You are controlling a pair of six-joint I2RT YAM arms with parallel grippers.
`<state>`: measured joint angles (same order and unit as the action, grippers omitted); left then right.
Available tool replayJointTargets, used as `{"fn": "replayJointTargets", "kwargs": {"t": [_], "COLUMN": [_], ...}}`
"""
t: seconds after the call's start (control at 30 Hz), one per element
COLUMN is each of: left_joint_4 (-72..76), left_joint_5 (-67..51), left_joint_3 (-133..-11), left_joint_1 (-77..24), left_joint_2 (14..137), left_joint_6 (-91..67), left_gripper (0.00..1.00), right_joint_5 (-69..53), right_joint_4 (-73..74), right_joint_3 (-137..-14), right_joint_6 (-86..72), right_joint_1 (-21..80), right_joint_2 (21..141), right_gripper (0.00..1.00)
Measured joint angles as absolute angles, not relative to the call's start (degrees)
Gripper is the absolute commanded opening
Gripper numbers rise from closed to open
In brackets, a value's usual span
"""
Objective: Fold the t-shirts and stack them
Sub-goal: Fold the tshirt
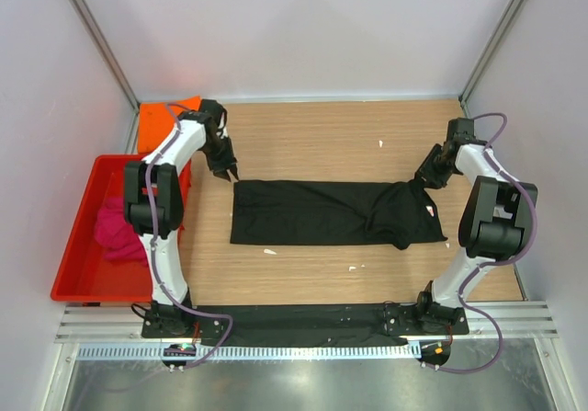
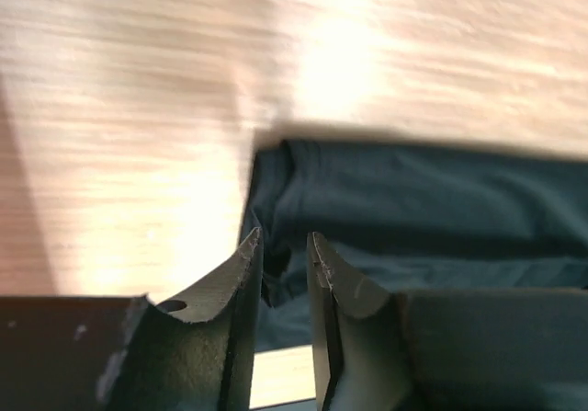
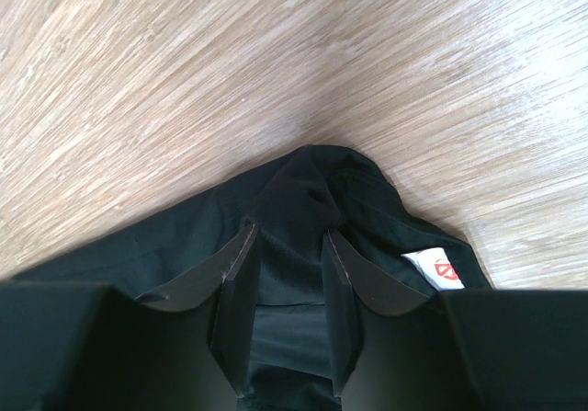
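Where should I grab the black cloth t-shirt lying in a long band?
Pinch the black cloth t-shirt at its far left corner, coming down from the left: the band lies flat, and two free edges meet there, away from the bunched right end.

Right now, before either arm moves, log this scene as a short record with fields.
black t-shirt: lying as a long strip across the middle of the table
white tag: showing at the shirt's right end
left gripper: at the strip's far left corner, jaws narrow, grip unclear
right gripper: part open around a raised fold at the right end
orange t-shirt: far left corner, behind the red tray
pink t-shirt: bunched inside the tray
stack: started with the folded orange t-shirt
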<state>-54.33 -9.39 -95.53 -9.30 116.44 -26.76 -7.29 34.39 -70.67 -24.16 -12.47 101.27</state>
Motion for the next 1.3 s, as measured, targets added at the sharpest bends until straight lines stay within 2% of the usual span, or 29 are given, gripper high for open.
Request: {"fn": "replayJointTargets", "kwargs": {"t": [0.13, 0.37, 0.63, 0.93, 1.07, 1.1, 1.13, 1.17, 1.23, 1.3], "left_joint_4": [-54.13, -53.41, -52.53, -50.96, -50.94, -50.94, -50.94, -50.96, -50.98, -50.98], "left_joint_5": [-9.43, -11.44, -14.66, -16.25, -16.53, -16.58, -16.6, -16.67, -16.71, -16.71], "left_joint_3": [-96.29, -91.59, -86.83, -86.83, -86.83, -86.83, -86.83, -86.83, -86.83, -86.8], "left_joint_1": [-8.47, -8.6, -8.99, -9.8, -10.0, -10.02, -10.09, -10.13, -10.13, -10.13], "left_joint_2": [119.33, 119.04, 116.44, 116.31, 116.31, 116.31, 116.31, 116.31, 116.31, 116.22], "left_joint_6": [-27.16, -29.08, -29.54, -29.56, -29.67, -29.61, -29.61, -29.71, -29.63, -29.61], "left_gripper": [0.28, 0.41, 0.36, 0.35, 0.23, 0.19, 0.09, 0.06, 0.0, 0.0], "right_joint_5": [-7.68, -8.54, -10.24, -10.5, -10.7, -10.74, -10.79, -10.9, -10.98, -10.96], "right_joint_4": [34.85, 35.46, 35.57, 35.55, 35.53, 35.55, 35.57, 35.53, 35.57, 35.57], "right_joint_3": [-70.85, -71.85, -72.53, -72.53, -72.55, -72.62, -72.75, -72.95, -73.36, -73.97], "right_joint_6": [-24.14, -24.14, -24.18, -24.16, -24.23, -24.29, -24.38, -24.58, -24.93, -25.67], "right_joint_1": [-12.49, -12.53, -12.62, -12.62, -12.78, -12.84, -12.88, -12.88, -12.88, -12.95], "right_joint_2": [101.6, 102.19, 102.28, 102.74, 104.07, 104.44, 104.88, 105.38, 105.97, 106.37], "right_gripper": [0.38, 0.38, 0.37, 0.35, 0.3, 0.27, 0.24, 0.2, 0.11, 0.05]}}
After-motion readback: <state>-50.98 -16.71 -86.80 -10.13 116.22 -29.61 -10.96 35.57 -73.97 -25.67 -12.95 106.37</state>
